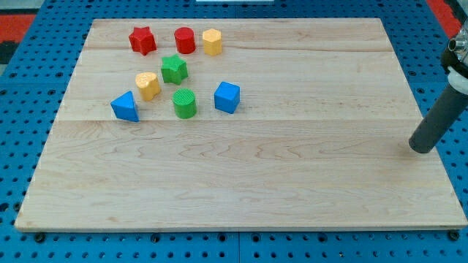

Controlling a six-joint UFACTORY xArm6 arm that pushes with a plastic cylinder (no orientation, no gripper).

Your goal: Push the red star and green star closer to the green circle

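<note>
The red star (142,40) lies near the board's top left. The green star (174,69) sits below and right of it. The green circle (185,104) stands just below the green star, a small gap between them. My tip (421,147) rests on the board at the far right edge, far from all the blocks, with the dark rod slanting up to the right.
A red cylinder (184,40) and a yellow hexagon (212,42) sit right of the red star. A yellow heart (148,85) and a blue triangle (125,107) lie left of the green circle; a blue cube (227,96) lies right of it. The wooden board (248,183) sits on a blue pegboard.
</note>
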